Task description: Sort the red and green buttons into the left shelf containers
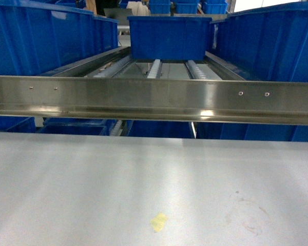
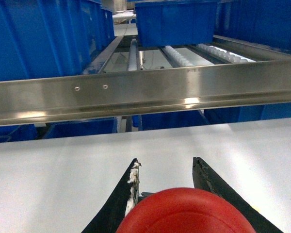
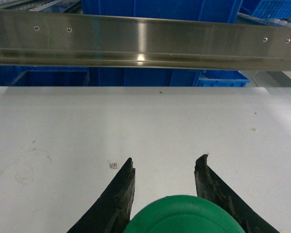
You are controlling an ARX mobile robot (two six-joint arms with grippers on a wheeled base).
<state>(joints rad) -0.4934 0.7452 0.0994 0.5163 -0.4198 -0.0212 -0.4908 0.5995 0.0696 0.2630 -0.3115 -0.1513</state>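
Observation:
The red button's [image 2: 184, 213] cap fills the bottom of the left wrist view, with my left gripper [image 2: 167, 162] shut on it above the grey table. In the right wrist view the green button's [image 3: 184, 216] cap sits between the black fingers of my right gripper [image 3: 166, 160], which is shut on it. The buttons' bodies are hidden. The left shelf containers [image 1: 41, 36], large bright-blue bins, stand behind the steel rail at the upper left, also seen as blue walls [image 2: 39, 39] in the left wrist view. Neither gripper shows in the head view.
A steel rail [image 1: 154, 100] crosses in front of the shelf. Behind it run white roller tracks [image 1: 154, 69] with a blue bin [image 1: 169, 36] at mid-back and more bins [image 1: 267, 41] on the right. A yellowish scrap [image 1: 158, 222] lies on the grey table [image 1: 92, 179].

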